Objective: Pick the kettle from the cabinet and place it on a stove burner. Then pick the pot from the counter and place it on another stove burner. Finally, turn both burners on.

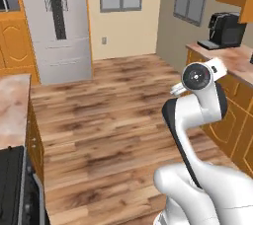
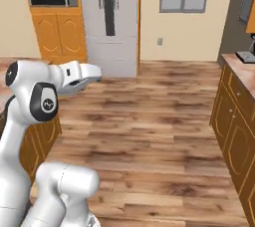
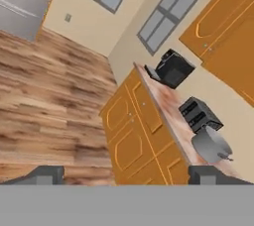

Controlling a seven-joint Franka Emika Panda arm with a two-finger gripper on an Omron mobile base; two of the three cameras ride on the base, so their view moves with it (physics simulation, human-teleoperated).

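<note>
Your tool (image 3: 124, 174) is spread wide and carries nothing; its two tips stand far apart at the bottom of the hand view, which looks toward the right-hand bench (image 3: 168, 102), probably to find the pot (image 3: 212, 144). One pot sits there, just beside one toaster (image 3: 199, 113), with one coffee machine (image 3: 170, 68) further along. Two wall cabinet doors (image 3: 225, 24) hang shut above; I cannot tell whether the kettle is behind them.

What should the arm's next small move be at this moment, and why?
Probably turn toward the counter to go for the pot. The pincer stands open and empty over the floor, one wall cabinet door stands open, and the pot waits beside the toaster.
</note>
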